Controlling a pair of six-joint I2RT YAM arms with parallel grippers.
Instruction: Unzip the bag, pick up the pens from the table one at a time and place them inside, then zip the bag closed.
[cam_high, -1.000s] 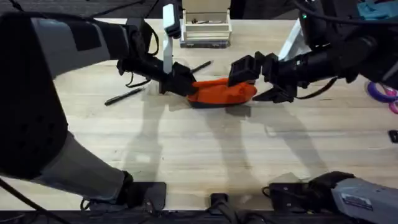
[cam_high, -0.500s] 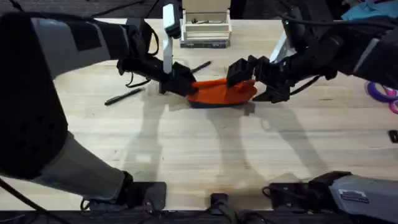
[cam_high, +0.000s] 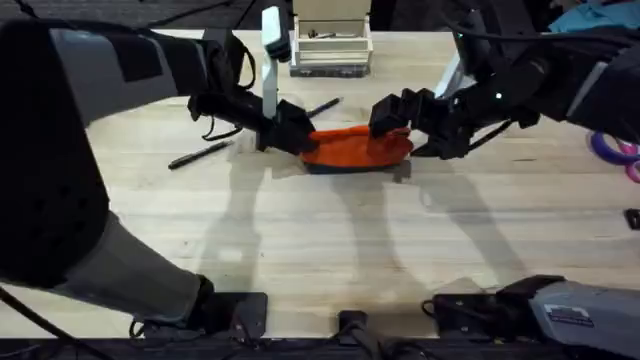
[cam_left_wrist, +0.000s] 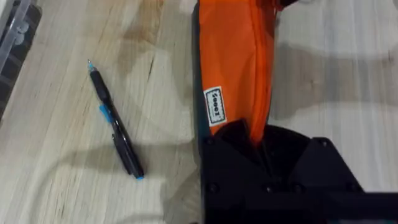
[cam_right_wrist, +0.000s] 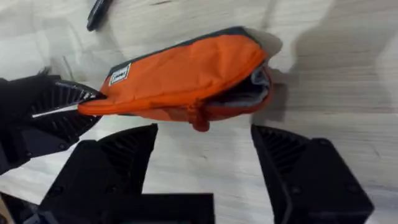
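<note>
Bag (cam_high: 355, 148), pinched at one end by the left gripper (cam_left_wrist: 261, 134) and partly unzipped beside the spread-fingered, empty right gripper (cam_right_wrist: 202, 158); pens (cam_high: 201, 154) remain on the table (cam_high: 320, 240).

There was one bag (cam_high: 355, 148) on the surface (cam_high: 330, 250), two pens (one (cam_high: 200, 155) left of it, one (cam_high: 323, 106) behind it), and two hands (cam_high: 290, 130) (cam_high: 392, 115).
</note>
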